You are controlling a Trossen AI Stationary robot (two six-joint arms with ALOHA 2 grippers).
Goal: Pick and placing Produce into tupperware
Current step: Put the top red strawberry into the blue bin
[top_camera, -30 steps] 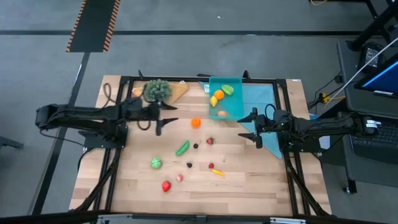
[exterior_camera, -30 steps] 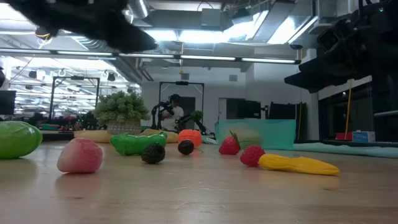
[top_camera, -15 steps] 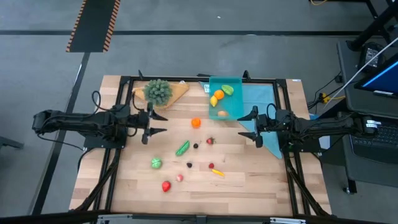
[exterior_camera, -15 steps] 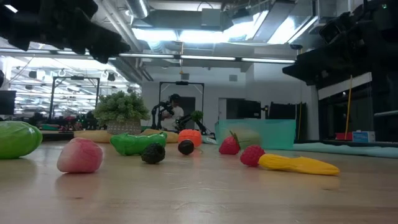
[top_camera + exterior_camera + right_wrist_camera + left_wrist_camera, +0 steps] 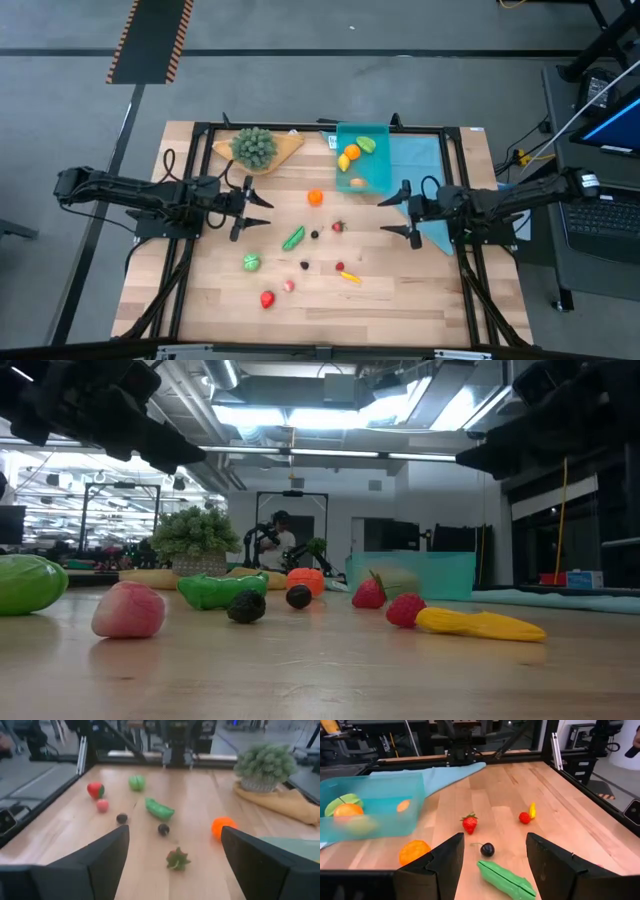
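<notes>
My left pincer (image 5: 250, 206), spread and empty, has swung toward the green pod (image 5: 293, 238); my right pincer (image 5: 397, 211) hangs spread beside the tupperware (image 5: 378, 172).

We see a table (image 5: 420, 290) of pale, matt, planked wood. On it the tupperware (image 5: 364, 157) looks like translucent teal plastic, and beside that lies a soft light-blue cloth (image 5: 420, 155). Nearby, the green pea pod (image 5: 506, 879) shines like smooth glossy plastic.
</notes>
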